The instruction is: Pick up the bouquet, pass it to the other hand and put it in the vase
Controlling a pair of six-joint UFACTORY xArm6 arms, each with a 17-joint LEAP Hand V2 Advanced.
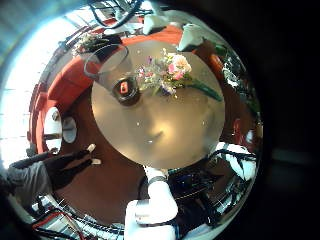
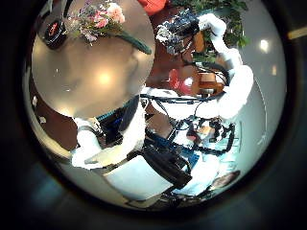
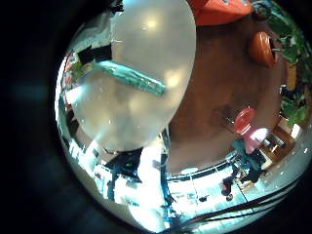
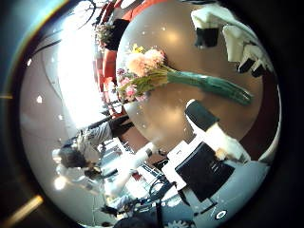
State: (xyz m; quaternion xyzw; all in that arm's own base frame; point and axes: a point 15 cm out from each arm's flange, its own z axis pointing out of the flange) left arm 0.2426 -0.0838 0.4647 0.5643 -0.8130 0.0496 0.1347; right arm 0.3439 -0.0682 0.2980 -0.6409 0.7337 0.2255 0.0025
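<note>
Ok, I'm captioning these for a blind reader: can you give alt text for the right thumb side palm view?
A bouquet of pink and yellow flowers with long green wrapped stems lies on a round table, close beneath the palm. A robot hand shows at the table's edge; which one is unclear.

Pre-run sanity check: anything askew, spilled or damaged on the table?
Nothing stands out. The pink-and-white flower bouquet with green wrapped stems lies flat on the round pale table, apart from the dark round vase. No spill or damage visible.

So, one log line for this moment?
bouquet: lying on round table | vase: on table, beside bouquet, empty | hands: above table, holding nothing | pickup: not yet done
</note>
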